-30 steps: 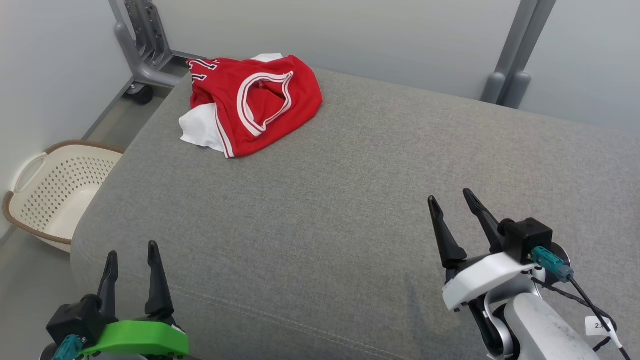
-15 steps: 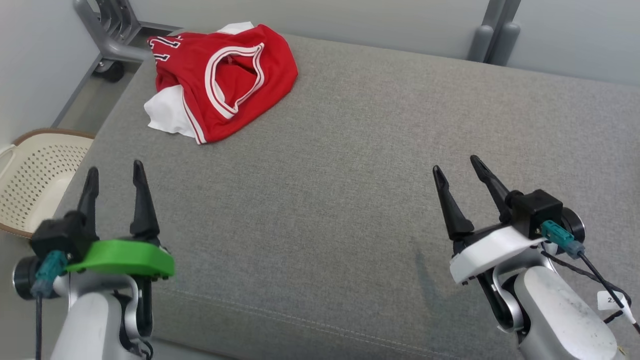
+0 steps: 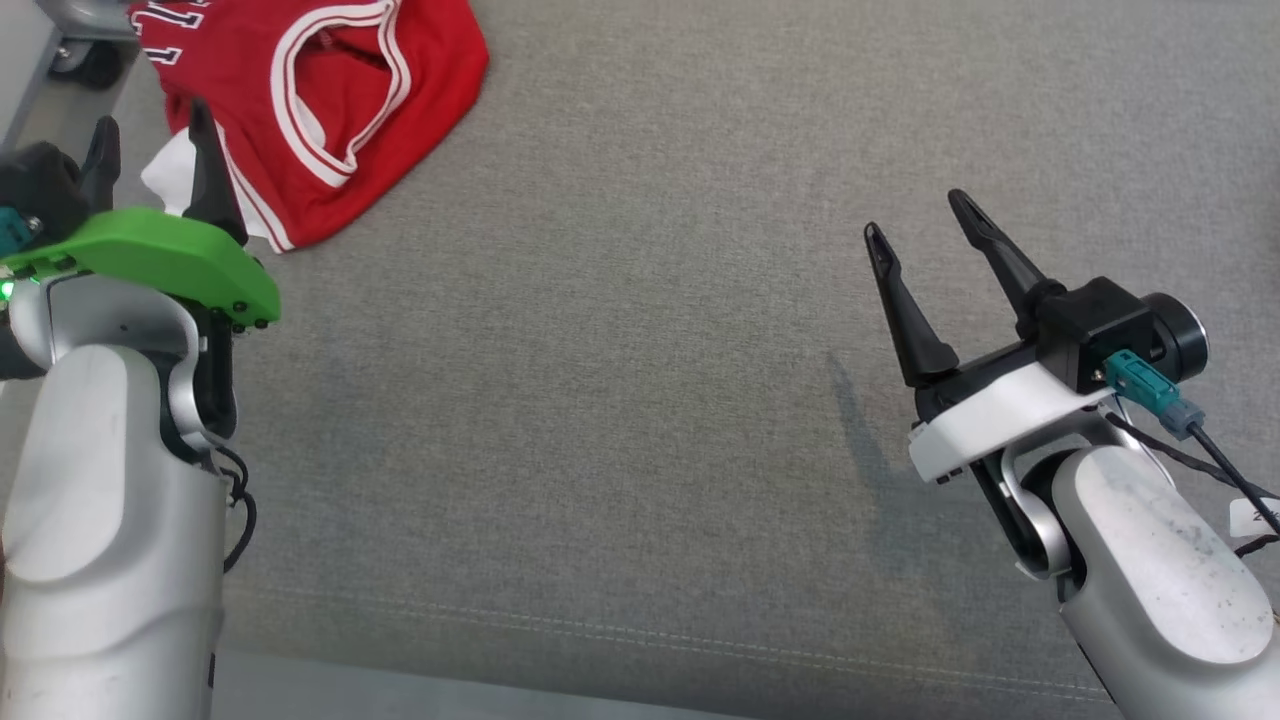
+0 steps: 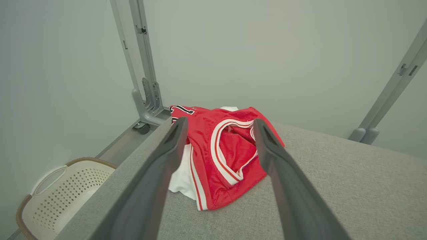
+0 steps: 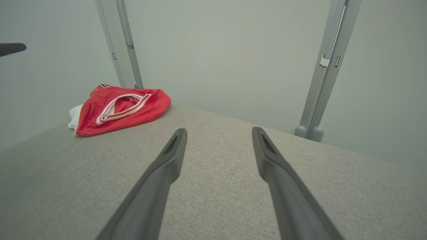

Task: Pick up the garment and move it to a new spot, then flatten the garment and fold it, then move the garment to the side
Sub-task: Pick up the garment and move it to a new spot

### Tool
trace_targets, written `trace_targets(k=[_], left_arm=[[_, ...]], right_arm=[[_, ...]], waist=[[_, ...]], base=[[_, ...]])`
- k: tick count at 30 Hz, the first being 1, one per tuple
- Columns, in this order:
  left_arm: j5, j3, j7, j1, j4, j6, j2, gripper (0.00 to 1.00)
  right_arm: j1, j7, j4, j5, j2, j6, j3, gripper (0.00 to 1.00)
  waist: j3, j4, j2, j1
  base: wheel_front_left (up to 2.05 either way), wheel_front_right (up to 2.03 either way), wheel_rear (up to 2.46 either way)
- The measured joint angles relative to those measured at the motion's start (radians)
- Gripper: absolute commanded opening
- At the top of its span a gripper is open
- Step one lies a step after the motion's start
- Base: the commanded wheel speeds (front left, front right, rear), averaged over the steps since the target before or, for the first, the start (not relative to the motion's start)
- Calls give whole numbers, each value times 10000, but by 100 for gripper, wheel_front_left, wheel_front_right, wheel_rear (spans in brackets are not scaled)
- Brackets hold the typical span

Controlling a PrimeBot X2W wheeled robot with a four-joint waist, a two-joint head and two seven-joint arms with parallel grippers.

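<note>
Left hand [image 3: 150,125]: your two dark fingers are spread wide with nothing between them. It sits at the near edge of the garment [image 3: 400,60]. In the head view one fingertip [image 3: 200,112] overlaps the white cloth there; whether it touches the fabric cannot be told. In the left wrist view the garment lies just ahead, framed by the two fingers. The green shell [image 3: 160,260] of the wrist sits behind the fingers, on the side away from the garment.

Right hand [image 3: 915,213]: fingers also wide apart and empty. It is well apart from the garment, out to its right, over bare grey fabric. The right wrist view shows the garment far ahead and to the left of the fingers.

Garment: a red jersey with white-trimmed openings and dark numerals at one end. It is crumpled in a heap with a white part showing under its near-left side. It lies on the grey fabric-covered table [image 3: 640,400].

Beyond the garment a grey metal post [image 4: 146,100] rises from the floor, with a small caster [image 4: 141,127] at its foot. A cream perforated basket [image 4: 66,193] stands on the floor, below the table edge, to the garment's near left.
</note>
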Motion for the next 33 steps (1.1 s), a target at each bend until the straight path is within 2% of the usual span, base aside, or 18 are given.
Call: trace_targets(k=[4, 10, 15, 22, 28, 33], left_arm=[[13, 320, 593, -1037, 1055, -2, 50, 100], [82, 953, 1034, -1706, 2243, 0, 215, 100], [167, 1127, 1064, -2379, 2859, 0, 259, 100], [445, 1147, 928, -2979, 3965, -2, -4, 100], [1298, 1971, 589, -3305, 4928, -2, 284, 100], [1436, 2033, 560, -3579, 5465, -2, 150, 100]], right_arm=[[-337, 293, -435, -165, -228, 0, -31, 100], [-854, 556, -957, -295, -347, 90, -40, 100], [-1158, 698, -1306, -512, -639, 88, -236, 100], [-1211, 744, -1406, -581, -851, 73, -514, 100], [-1215, 744, -1496, -581, -880, 63, -568, 100], [-1215, 784, -1551, -581, -880, 63, -566, 100]], waist=[[645, -405, 0, 0], [1463, -855, 0, 0], [2132, -1158, 0, 0], [2913, -1422, 0, 1], [3172, -1463, 0, 1], [3194, -1462, 0, 1]], base=[[0, 0, 0], [0, 0, 0], [0, 0, 0], [0, 0, 0], [0, 0, 0], [0, 0, 0]])
